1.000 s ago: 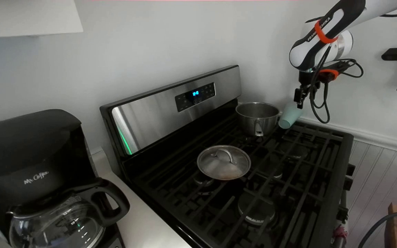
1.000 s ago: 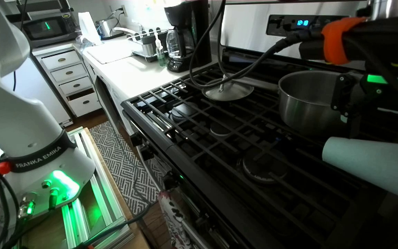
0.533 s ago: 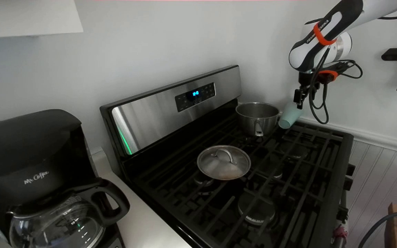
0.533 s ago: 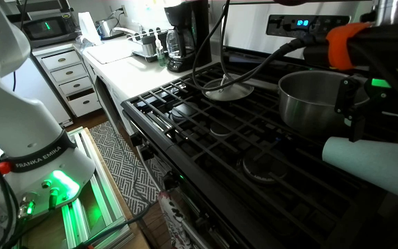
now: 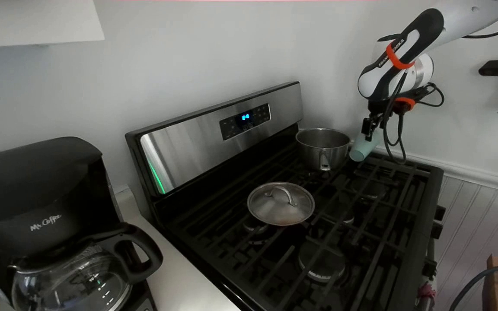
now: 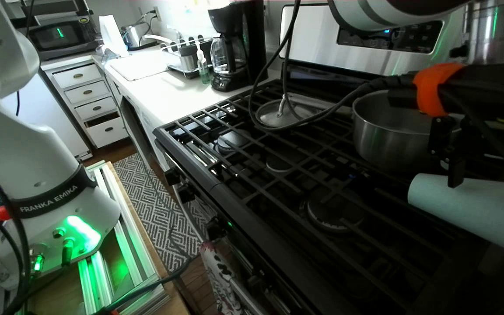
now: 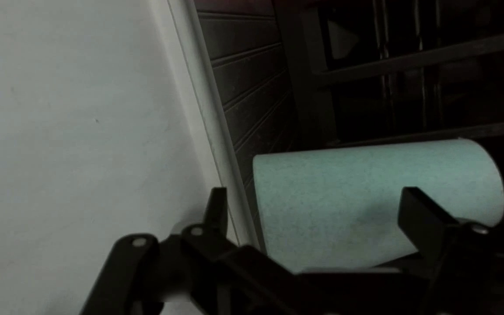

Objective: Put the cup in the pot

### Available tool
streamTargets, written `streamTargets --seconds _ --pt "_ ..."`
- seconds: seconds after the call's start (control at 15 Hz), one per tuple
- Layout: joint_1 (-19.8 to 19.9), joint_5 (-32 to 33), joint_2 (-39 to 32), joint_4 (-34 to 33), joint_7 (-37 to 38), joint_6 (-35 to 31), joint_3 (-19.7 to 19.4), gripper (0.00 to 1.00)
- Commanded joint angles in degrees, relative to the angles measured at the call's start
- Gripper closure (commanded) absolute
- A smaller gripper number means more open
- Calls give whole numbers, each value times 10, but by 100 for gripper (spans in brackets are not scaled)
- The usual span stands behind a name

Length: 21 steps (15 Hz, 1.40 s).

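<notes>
In an exterior view, from left to right: a black coffee maker (image 5: pixel 37 190) with a glass carafe (image 5: pixel 76 280); a round steel lid (image 5: pixel 281 209) with an arched handle, lying on the black-grated worktop (image 5: pixel 374 255); beyond it, a shiny steel pot (image 5: pixel 313 154), upright and uncovered. Just right of the pot, near the wall (image 5: pixel 465 142), the pale blue-green cup (image 5: pixel 360 152) lies on its side, outside the pot; whether the two touch cannot be told. Over the cup, at the end of the white-and-black arm (image 5: pixel 374 77), hangs the tool (image 7: pixel 316 197).

In the wrist view its fingers (image 7: pixel 422 221) stand wide apart, gripping nothing: at left, one sits past the cup's wider end; at right, the other overlaps the cup's body near its narrower end.

The step in hand appears to be lining up the grasp. The next move likely calls for turning the tool so the fingers straddle the cup's width, then lowering and closing; the lift into the pot comes after.
</notes>
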<state>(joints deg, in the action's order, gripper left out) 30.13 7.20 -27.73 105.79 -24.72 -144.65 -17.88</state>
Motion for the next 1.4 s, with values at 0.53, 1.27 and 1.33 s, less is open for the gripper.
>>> streamTargets --seconds 0.53,1.27,1.33 --pt "105 -119 -28 -56 -137 30 104 0" --pt "121 -142 -67 -122 -167 119 116 0" --pt "122 -141 -73 -130 -165 124 116 0"
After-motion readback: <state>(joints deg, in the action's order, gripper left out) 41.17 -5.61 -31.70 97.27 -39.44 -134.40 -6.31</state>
